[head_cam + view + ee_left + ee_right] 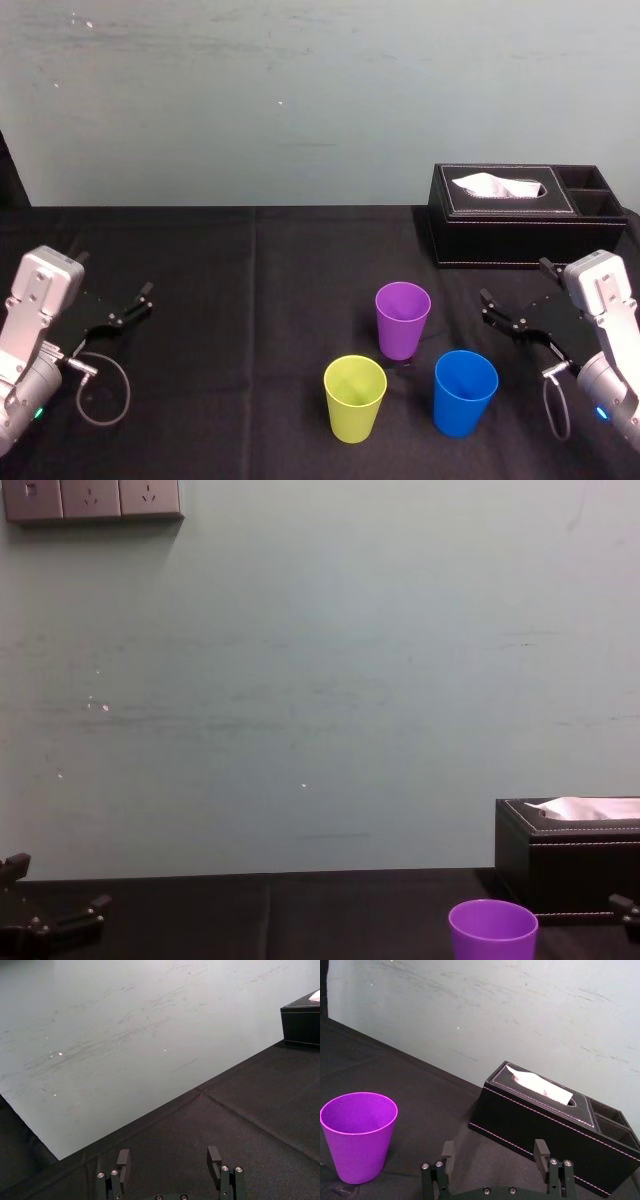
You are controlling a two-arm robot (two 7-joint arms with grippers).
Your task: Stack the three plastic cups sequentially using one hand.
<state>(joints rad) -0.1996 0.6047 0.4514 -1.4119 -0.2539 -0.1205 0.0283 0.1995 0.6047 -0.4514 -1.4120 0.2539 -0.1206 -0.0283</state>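
Left of right tool [515, 287]: purple cup [402, 319], blue cup [465, 392], yellow-green cup [355, 398]

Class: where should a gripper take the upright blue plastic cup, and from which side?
Probably the right-hand rim of the blue plastic cup, nearest the open right gripper: come from above, one finger inside, one outside. It stands upright, mouth open, and its tapered wall might slip from a side squeeze. The left gripper sits far left.
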